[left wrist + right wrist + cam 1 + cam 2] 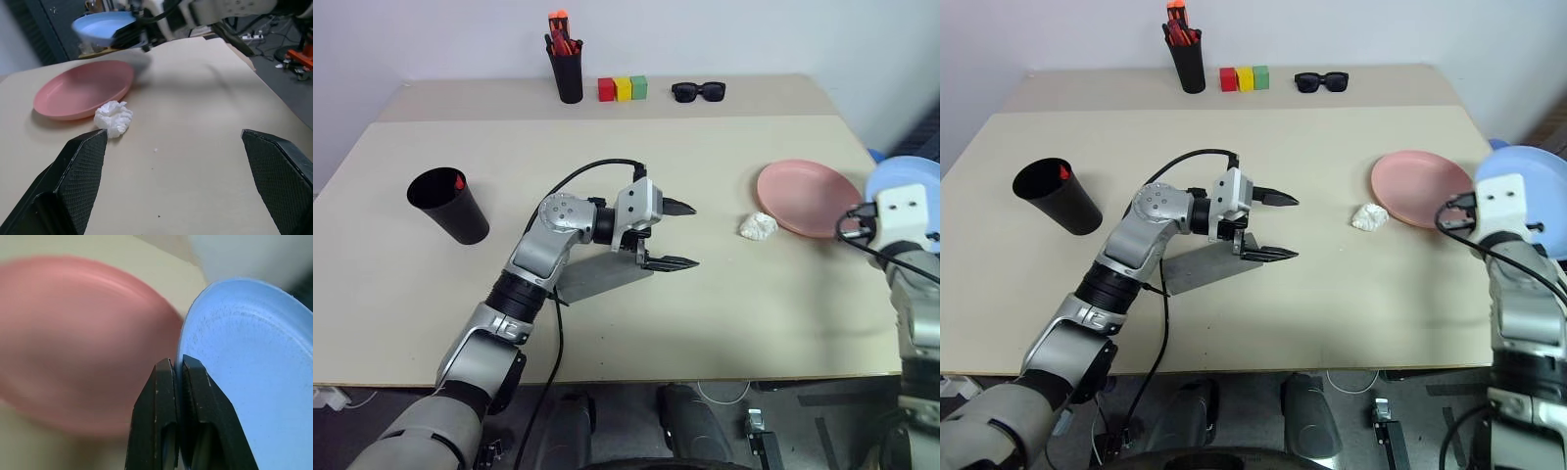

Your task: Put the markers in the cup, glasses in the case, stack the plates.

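My right gripper (177, 366) is shut on the rim of the light blue plate (904, 179), held in the air off the table's right edge. Just left of it, the salmon pink plate (808, 196) lies flat on the table. At mid-table my left gripper (674, 235) stands open with nothing between its fingers, pointing towards the pink plate. The grey case (597, 276) lies under my left forearm. The black cup (447, 206) stands at the left, and the red end of a marker (459, 181) shows inside it. The glasses are at the back of the table.
A crumpled white tissue (758, 227) lies beside the pink plate. Along the back stand a black pen holder (567, 67) with orange-red pens, three coloured blocks (623, 88) and black sunglasses (698, 91). A cable loops over my left arm.
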`<state>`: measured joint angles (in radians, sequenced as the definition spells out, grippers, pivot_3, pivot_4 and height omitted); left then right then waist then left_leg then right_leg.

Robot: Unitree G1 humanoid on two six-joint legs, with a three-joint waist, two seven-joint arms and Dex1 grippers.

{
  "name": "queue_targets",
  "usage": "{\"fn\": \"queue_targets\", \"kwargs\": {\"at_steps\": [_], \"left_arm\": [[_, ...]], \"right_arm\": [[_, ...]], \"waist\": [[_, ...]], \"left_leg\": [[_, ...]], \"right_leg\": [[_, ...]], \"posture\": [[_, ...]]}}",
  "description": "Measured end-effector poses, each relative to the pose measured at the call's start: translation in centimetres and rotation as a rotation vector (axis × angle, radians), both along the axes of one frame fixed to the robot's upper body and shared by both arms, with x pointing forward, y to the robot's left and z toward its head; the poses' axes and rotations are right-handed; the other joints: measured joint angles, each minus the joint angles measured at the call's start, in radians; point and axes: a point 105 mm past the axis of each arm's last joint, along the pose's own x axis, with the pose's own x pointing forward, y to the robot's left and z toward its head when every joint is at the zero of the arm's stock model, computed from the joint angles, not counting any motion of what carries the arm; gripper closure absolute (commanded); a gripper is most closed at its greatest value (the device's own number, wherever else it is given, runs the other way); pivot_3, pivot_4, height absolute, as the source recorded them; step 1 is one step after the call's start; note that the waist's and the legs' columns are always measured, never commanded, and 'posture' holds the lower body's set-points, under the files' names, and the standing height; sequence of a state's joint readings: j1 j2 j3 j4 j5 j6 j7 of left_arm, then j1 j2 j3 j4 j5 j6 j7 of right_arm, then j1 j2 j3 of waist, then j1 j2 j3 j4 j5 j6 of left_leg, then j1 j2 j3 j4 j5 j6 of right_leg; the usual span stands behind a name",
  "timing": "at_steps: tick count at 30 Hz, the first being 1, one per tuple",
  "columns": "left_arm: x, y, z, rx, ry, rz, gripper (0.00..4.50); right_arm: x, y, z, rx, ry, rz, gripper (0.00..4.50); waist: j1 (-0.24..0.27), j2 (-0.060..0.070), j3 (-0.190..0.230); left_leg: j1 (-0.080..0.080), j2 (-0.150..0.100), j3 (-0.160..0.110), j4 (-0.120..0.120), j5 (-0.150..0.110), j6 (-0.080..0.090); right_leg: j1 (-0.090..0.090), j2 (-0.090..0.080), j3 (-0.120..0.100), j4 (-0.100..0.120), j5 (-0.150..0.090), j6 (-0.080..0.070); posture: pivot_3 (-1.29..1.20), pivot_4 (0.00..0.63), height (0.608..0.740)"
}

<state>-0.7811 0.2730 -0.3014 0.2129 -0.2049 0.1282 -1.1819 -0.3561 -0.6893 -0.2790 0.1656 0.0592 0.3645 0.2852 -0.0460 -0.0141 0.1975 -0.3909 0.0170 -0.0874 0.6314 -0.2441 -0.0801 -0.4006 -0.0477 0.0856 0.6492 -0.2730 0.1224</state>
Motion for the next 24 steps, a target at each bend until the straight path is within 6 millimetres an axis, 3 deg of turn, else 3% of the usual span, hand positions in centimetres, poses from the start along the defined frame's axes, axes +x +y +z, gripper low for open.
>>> {"fn": "queue_targets", "kwargs": {"at_steps": [10, 20, 24], "left_arm": [[-0.1, 1.3, -0.3, 0.016, 0.004, 0.075, 0.00], [-0.3, 2.3, -0.7, 0.025, 0.016, 0.137, 0.00], [-0.3, 2.3, -0.7, 0.024, 0.017, 0.147, 0.00]], "right_arm": [[4.6, 4.3, 0.2, -0.050, 0.038, 0.228, 4.47], [5.4, 6.2, -2.2, -0.034, 0.143, 0.323, 4.47], [5.4, 6.4, -2.5, -0.027, 0.169, 0.339, 2.99]], "waist": [[0.001, 0.000, 0.000], [0.001, 0.000, 0.000], [0.001, 0.000, 0.000]], "left_leg": [[0.000, 0.000, 0.000, 0.000, 0.000, 0.000], [0.000, 0.000, 0.000, 0.000, 0.000, 0.000], [0.000, 0.000, 0.000, 0.000, 0.000, 0.000]], "right_leg": [[0.000, 0.000, 0.000, 0.000, 0.000, 0.000], [0.000, 0.000, 0.000, 0.000, 0.000, 0.000], [0.000, 0.000, 0.000, 0.000, 0.000, 0.000]], "posture": [[0.00, 0.150, 0.740], [0.00, 0.150, 0.740], [0.00, 0.150, 0.740]]}}
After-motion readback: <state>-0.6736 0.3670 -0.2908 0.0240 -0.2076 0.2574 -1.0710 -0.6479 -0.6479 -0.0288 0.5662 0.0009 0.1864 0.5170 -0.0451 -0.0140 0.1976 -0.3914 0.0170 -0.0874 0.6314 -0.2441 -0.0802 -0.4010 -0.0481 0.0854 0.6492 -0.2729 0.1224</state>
